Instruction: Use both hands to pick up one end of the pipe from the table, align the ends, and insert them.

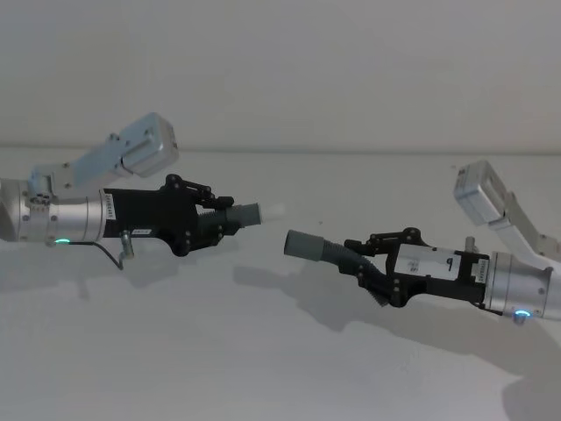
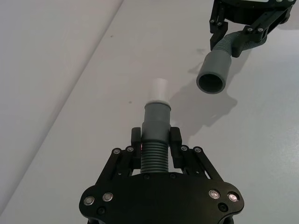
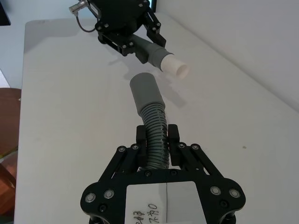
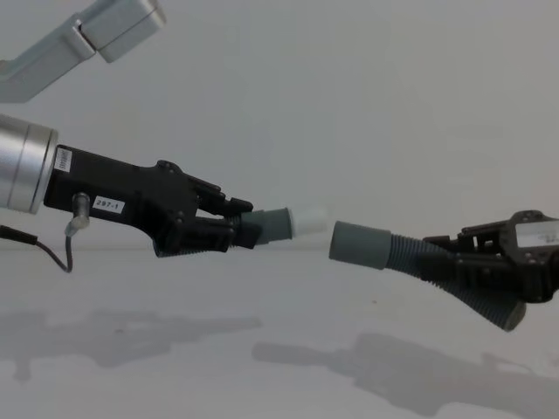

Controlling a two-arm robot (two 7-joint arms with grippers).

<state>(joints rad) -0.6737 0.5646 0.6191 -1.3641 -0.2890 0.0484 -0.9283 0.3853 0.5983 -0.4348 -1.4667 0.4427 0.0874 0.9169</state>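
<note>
Both pipe pieces hang above the white table [image 1: 263, 360]. My left gripper [image 1: 215, 219] is shut on the ribbed middle of the piece with the white tip [image 1: 272, 211], which points right. On the other ribbed grey piece my right gripper [image 1: 364, 263] is shut, and its wide grey cuff [image 1: 304, 245] points left. The two ends face each other across a small gap and do not touch; the white tip [image 4: 307, 220] sits slightly higher than the cuff [image 4: 360, 244]. The left wrist view shows the white tip [image 2: 160, 89] offset from the open cuff mouth [image 2: 212, 83].
A pale wall rises behind the table's far edge [image 1: 351, 151]. Shadows of both arms lie on the table under them. A dark wooden object [image 3: 7, 140] stands beyond the table's side edge in the right wrist view.
</note>
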